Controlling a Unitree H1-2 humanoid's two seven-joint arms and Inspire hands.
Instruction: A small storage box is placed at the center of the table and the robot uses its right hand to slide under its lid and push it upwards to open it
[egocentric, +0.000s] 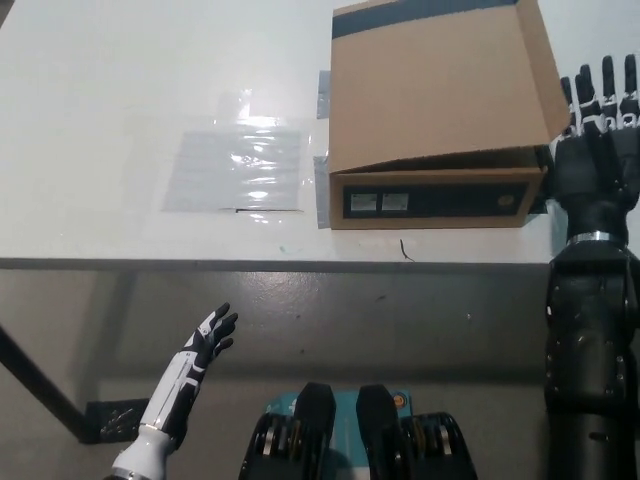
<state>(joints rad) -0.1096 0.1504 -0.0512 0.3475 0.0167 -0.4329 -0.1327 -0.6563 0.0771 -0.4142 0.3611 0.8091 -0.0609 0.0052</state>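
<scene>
A brown cardboard storage box (430, 200) sits on the white table (120, 100), right of the middle. Its flat lid (440, 85) is tilted slightly up at the right front edge, leaving a thin dark gap over the box front. My black right hand (597, 140) stands open, fingers pointing up, just right of the box and touching or nearly touching the lid's right edge. It holds nothing. My white left hand (205, 345) hangs open below the table's front edge at the lower left, at rest.
A clear plastic sheet (240, 165) lies flat on the table left of the box. Grey tape strips (322, 190) sit by the box's left side. The table's front edge (250, 262) runs across the picture, with grey floor below it.
</scene>
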